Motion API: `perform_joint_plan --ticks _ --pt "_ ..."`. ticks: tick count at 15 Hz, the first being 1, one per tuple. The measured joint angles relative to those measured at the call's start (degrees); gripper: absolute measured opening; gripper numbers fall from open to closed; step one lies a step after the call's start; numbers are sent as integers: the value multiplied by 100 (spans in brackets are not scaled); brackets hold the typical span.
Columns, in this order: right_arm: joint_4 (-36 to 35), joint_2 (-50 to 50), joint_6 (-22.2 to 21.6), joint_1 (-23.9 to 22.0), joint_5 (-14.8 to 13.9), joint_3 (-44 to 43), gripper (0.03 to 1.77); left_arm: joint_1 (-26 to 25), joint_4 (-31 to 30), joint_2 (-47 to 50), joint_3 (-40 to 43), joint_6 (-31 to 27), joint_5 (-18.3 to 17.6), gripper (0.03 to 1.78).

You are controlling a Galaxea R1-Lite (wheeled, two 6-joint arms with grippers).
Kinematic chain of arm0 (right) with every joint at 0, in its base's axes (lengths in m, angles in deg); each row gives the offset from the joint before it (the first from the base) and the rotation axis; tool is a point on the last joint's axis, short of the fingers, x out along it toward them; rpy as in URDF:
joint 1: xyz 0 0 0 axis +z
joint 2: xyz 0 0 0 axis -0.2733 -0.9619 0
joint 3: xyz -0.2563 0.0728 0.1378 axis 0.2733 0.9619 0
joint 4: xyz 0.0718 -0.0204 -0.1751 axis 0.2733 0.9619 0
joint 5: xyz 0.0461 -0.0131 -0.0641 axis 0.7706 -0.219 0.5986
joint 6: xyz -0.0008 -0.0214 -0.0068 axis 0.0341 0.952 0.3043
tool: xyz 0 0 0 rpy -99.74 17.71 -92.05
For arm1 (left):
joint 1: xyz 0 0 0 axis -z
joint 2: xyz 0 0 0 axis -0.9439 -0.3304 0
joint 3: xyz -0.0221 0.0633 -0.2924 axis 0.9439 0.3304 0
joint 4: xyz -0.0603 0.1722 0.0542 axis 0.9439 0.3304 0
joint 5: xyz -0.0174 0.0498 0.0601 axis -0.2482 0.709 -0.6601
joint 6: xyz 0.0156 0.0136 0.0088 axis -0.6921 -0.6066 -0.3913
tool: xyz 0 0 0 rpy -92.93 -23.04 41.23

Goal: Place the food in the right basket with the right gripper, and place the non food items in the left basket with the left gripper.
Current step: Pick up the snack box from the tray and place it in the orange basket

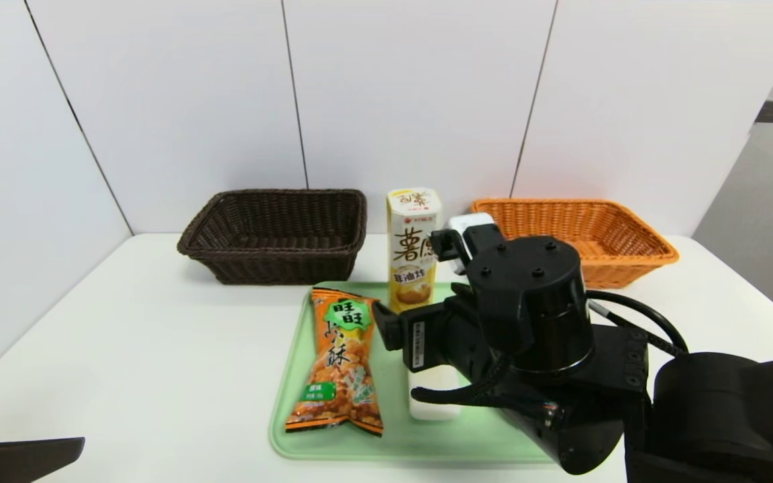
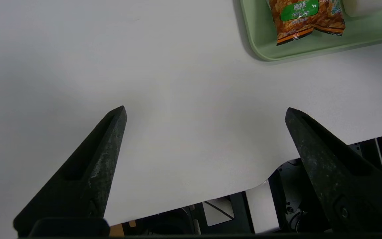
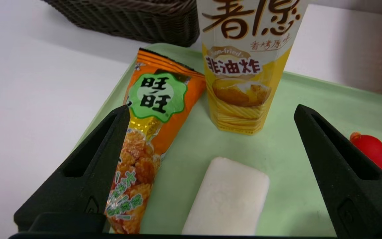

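Snack bag (image 1: 339, 362) lies on green tray (image 1: 292, 402) atop white table (image 1: 145, 349), white-panelled wall (image 1: 413, 100) behind; right claw (image 3: 211, 113) wide.

We see lots of bare tabletop (image 1: 145, 335) on the left, where a gripper could pass. On the green tray (image 3: 287, 146) things sit close together: the tall chip box (image 3: 244, 66) stands at the back, the snack bag (image 3: 151, 132) lies just beside it, and the white bar (image 3: 227, 196) lies in front. A small red thing (image 3: 371, 151) sits apart, with bare tray between.
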Motion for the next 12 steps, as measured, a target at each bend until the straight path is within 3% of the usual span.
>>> perform_joint_plan --ticks 6,12 --pt "-931 -87 99 -235 -2 511 171 5 -1 -89 -56 -33 4 169" --pt "-1347 -169 101 -339 0 613 171 11 0 -256 -119 -39 4 169"
